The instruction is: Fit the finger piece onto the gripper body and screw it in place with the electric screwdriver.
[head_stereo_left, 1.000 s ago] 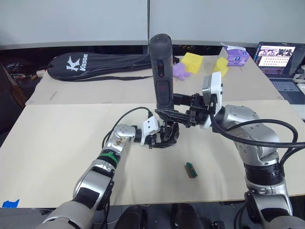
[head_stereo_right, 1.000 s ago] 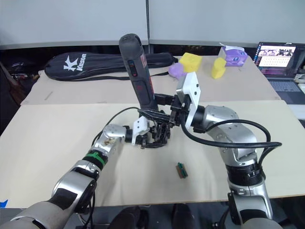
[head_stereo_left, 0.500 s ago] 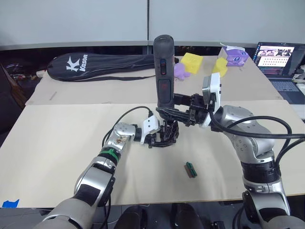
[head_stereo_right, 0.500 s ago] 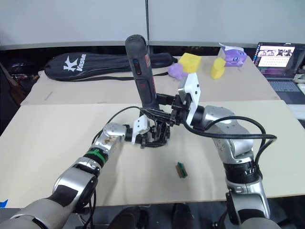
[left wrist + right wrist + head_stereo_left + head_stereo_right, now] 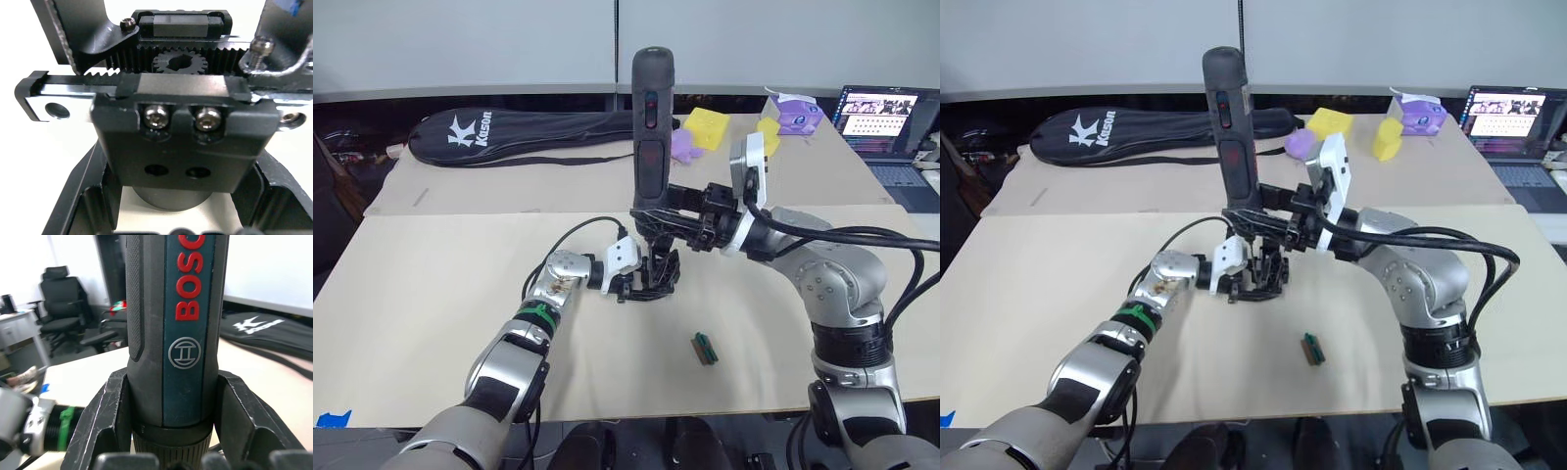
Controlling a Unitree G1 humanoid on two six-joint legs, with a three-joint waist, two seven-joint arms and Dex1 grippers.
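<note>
Black fingers of the right gripper [image 5: 658,217] are clamped on the lower barrel of the electric screwdriver [image 5: 650,127], one finger [image 5: 110,418] on each side of the tool, which stands nearly upright with its butt end uppermost. Red Bosch lettering runs along the barrel in the right wrist view. The screwdriver's lower end points down at the gripper body [image 5: 656,279], which sits on the tan table [image 5: 431,294] near the middle of the front board.

The left gripper [image 5: 641,282] reaches in from the left and is closed on the gripper body, holding it against the tabletop. In the left wrist view the body [image 5: 176,122] shows a toothed rack, a small gear, and a black block with two silver screw heads above two empty holes.

A small green block [image 5: 705,349] lies apart on the table, toward the front edge. Along the far edge lie a black racket bag [image 5: 499,129], yellow foam shapes [image 5: 710,127] and a purple toy [image 5: 685,145]; a laptop [image 5: 886,119] sits at the far right corner.
</note>
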